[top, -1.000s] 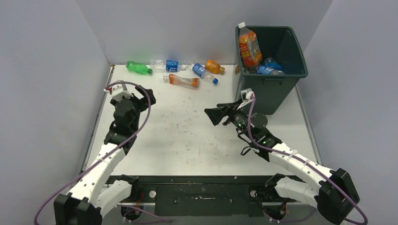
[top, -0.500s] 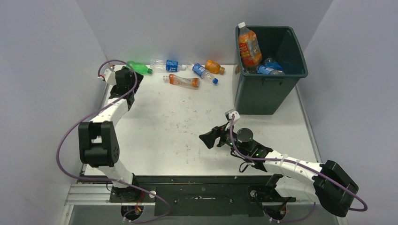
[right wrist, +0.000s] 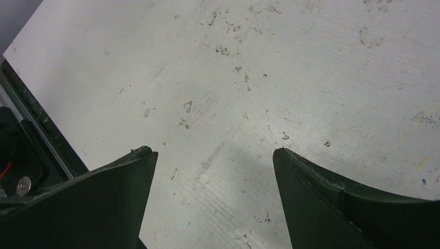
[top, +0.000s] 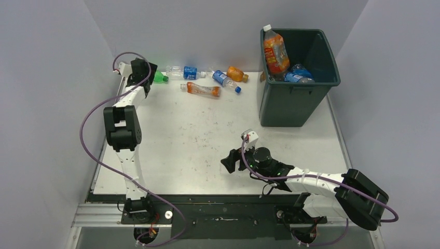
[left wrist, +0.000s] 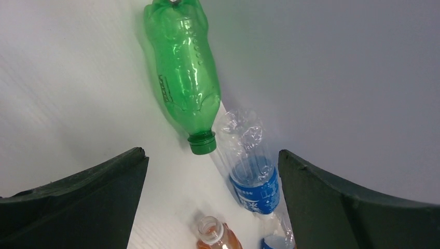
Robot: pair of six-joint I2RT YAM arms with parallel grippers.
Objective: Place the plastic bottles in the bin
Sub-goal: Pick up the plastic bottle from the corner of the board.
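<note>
Where I have the left arm (top: 120,122): stretched out to the 11 o'clock corner of the desk (top: 197,140), its wrist just beside the green bottle (left wrist: 184,78).
Left jaws: spread wide and gripping nothing; in the wrist view the green bottle lies just ahead of them at 12 o'clock, cap end nearest, untouched.
Bottles on the desk: I count five, in a loose row along the 12 o'clock edge. They are the green bottle, a clear bottle with a blue label (top: 184,72), a long orange bottle (top: 203,90), a blue bottle (top: 225,80) and a short orange bottle (top: 236,73).
Clear bottle: crumpled, lying flat, its base just beside the green cap.
Bin (top: 290,106): dark green, upright at 1 o'clock on the desk.
Bottles in the bin: a tall orange bottle with a white cap (top: 275,52) leans in the 10 o'clock corner, its top above the rim; blue-labelled bottles (top: 298,75) lie lower inside.
Right arm (top: 311,179): low over the near half, around 5 o'clock.
Right jaws: open and empty over bare, scuffed desk, pointing toward 9 o'clock, well apart from every bottle.
</note>
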